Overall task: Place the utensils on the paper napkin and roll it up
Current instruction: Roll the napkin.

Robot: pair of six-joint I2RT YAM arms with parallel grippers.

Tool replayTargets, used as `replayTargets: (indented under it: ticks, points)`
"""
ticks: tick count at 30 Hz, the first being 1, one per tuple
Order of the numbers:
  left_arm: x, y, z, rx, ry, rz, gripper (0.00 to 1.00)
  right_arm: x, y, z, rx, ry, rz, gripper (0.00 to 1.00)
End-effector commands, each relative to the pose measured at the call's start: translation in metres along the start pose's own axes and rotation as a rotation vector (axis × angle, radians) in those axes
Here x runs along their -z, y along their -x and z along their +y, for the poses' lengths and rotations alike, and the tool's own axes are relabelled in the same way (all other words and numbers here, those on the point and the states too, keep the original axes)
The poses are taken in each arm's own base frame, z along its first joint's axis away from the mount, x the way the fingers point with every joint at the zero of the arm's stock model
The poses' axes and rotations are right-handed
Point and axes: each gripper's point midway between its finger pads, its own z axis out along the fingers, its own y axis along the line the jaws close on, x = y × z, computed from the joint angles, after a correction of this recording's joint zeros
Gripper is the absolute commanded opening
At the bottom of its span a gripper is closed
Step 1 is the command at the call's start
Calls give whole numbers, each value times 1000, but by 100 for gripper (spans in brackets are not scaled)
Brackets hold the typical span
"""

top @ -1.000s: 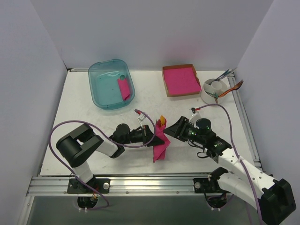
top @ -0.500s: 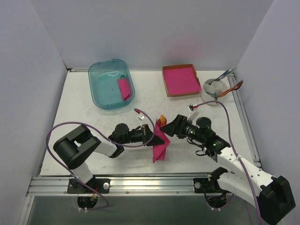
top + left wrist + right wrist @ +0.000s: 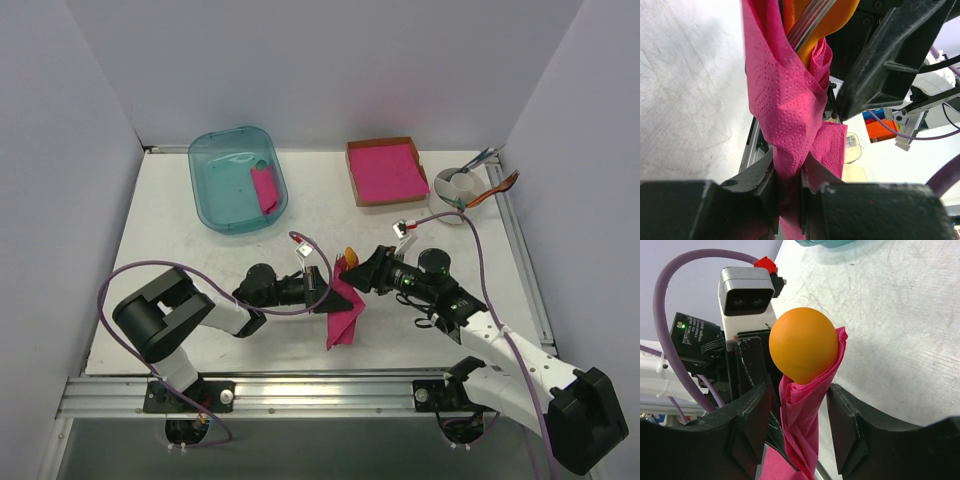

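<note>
1. the table [image 3: 180, 260] is a white board, scuffed with faint grey scratches and smudges. it fills the middle of the top view.
2. plain pale walls [image 3: 320, 70] close it in at the back and on both sides. a metal rail [image 3: 320, 395] runs along the bottom edge of the frame.
3. the paper napkin [image 3: 343, 318] is at lower centre of the top view, gathered into a loose roll between the two arms, its lower flap spread towards the rail.
4. the orange spoon [image 3: 347, 254] pokes out of the roll's upper end. in the right wrist view its round bowl fills the centre, with pink paper wrapped around the part below.
5. in the left wrist view, pale grey strips of the fork [image 3: 807, 30] lie against the orange inside the fold, at top centre.
6. the left gripper [image 3: 322, 290] comes in from the left. its fingers [image 3: 755, 180] are pinched tight on the napkin's lower part.
7. the right gripper [image 3: 358, 275] comes in from the right, and its fingers [image 3: 747, 425] stand either side of the roll, just beside the paper. i cannot tell if they press on it.
8. in the upper left of the top view is a teal tub [image 3: 192, 175] with a pink bundle [image 3: 265, 190] inside.
9. at upper centre-right is a cardboard tray [image 3: 351, 175] holding a stack of pink sheets [image 3: 387, 172].
10. at far upper right a small white holder [image 3: 455, 185] has cutlery handles [image 3: 478, 158] sticking out.
</note>
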Motion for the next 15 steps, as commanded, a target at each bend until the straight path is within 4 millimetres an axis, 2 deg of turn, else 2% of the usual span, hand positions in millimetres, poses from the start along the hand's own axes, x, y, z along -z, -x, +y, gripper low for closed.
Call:
replayTargets:
  ticks: [1, 4, 7, 8, 12, 13, 15]
  points:
    - [1, 25, -78, -204, -283, -82, 4, 0, 7, 17, 52, 91, -18, 47]
    - [1, 25, -82, -199, -293, -79, 4, -1, 4, 18, 43, 109, -6, 48]
    - [1, 26, -87, -196, -305, -74, 4, -1, 3, 16, 44, 110, -7, 37]
    - [1, 26, -87, -196, -306, -74, 4, -1, 3, 16, 43, 112, -7, 27]
    - [2, 25, -90, -187, -311, -69, 4, -2, 3, 18, 52, 120, -1, 10]
    - [2, 25, -91, -186, -314, -68, 4, -2, 4, 20, 55, 123, -2, 10]
    - [2, 24, -92, -186, -316, -64, 4, -2, 4, 20, 54, 129, -1, 36]
